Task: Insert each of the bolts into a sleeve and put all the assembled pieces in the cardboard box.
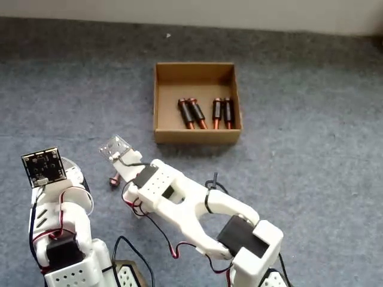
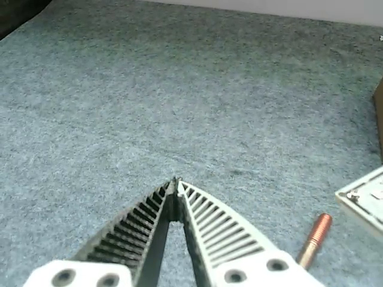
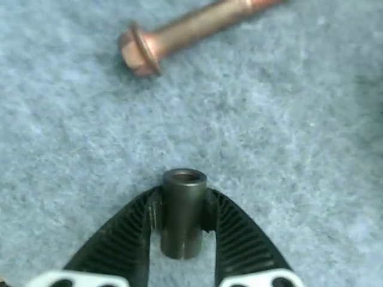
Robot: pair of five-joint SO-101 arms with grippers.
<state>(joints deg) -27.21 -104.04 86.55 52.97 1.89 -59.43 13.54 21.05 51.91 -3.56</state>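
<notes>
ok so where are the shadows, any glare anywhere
High view: soft shadow on the carpet by the near wall of the cardboard box, no glare. Right wrist view: faint sheen on the sleeve rim and bolt. Left wrist view: even light, shiny bolt.

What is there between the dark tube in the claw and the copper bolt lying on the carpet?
Nothing but bare carpet lies between the sleeve in the right gripper and the bolt, as the right wrist view shows.
</notes>
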